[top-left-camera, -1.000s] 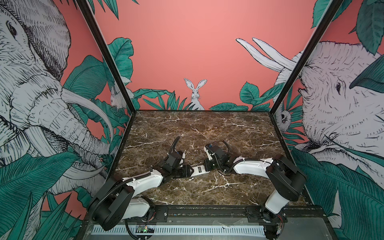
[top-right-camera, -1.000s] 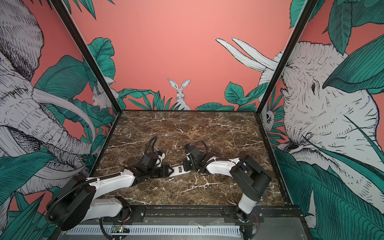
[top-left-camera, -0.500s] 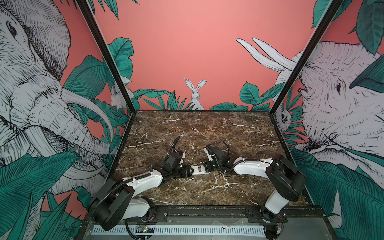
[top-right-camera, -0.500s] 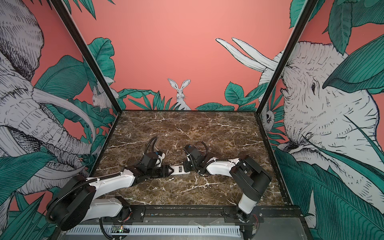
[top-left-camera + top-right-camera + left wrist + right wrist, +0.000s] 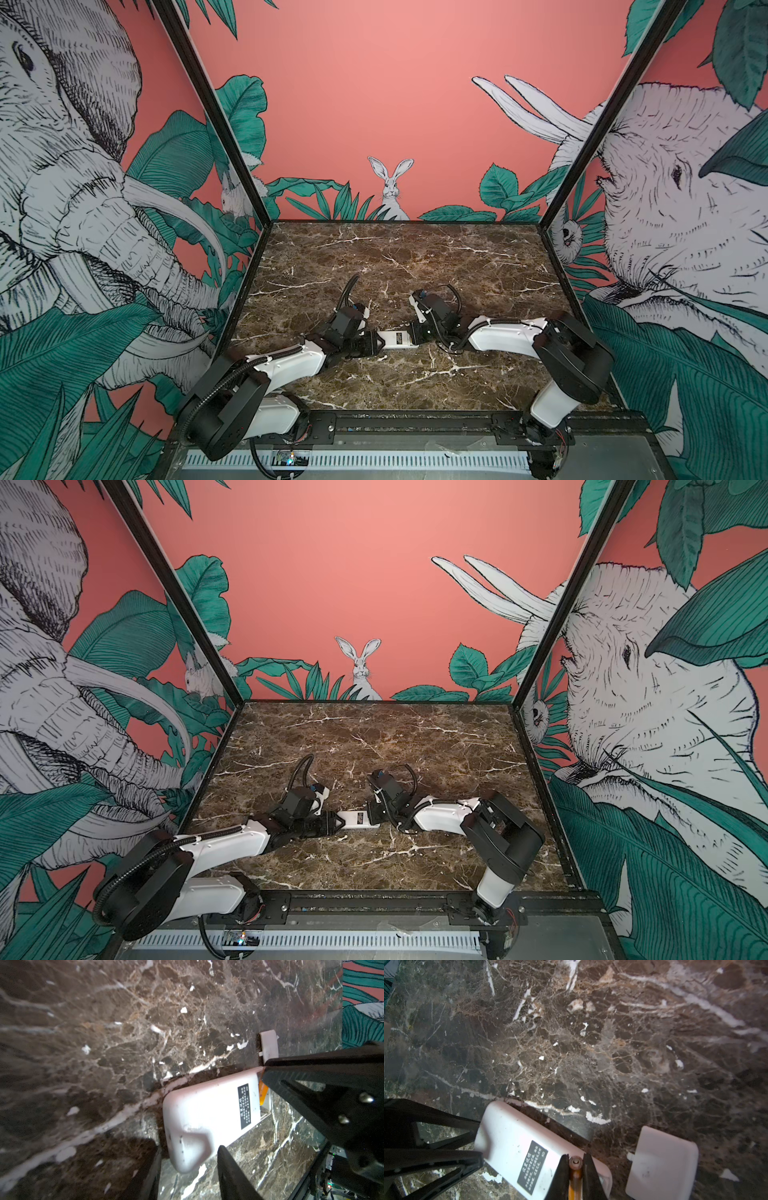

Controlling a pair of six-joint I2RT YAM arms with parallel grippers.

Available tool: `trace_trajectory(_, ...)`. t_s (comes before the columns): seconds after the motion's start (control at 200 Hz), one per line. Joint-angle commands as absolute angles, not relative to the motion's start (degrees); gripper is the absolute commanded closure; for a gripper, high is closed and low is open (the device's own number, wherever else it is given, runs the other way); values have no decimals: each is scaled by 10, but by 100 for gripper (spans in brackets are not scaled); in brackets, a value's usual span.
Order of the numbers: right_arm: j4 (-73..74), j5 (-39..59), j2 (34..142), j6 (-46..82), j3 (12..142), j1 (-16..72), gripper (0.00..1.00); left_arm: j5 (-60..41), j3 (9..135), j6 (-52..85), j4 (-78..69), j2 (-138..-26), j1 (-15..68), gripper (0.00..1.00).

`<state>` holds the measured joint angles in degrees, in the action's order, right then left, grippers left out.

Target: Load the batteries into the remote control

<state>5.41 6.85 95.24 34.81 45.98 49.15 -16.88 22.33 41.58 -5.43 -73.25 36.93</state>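
Narrowed left gripper (image 5: 190, 1147) onto remote (image 5: 207, 1109), clamping its end; pinched battery (image 5: 575, 1163) in right gripper (image 5: 576, 1156) over open bay (image 5: 266, 1113) (cover (image 5: 662, 1165) off, alongside). Inserting; needed pressing flat next.

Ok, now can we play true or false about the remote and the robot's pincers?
1. The remote control lies white back up. True.
2. The right pincer is empty. False: it pinches an orange battery.
3. The battery cover is off and lies on the table beside the remote control. True.
4. The left pincer is far from the remote control. False: its fingers sit on either side of one end.
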Motion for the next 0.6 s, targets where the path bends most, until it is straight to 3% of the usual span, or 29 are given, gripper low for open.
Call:
trace_trajectory(0.0,58,64,932,359,451,497,88,-165,208,422,-38,-726,370,55)
trace_trajectory(0.595,66,59,922,381,442,496,95,-165,193,427,-40,-713,370,60)
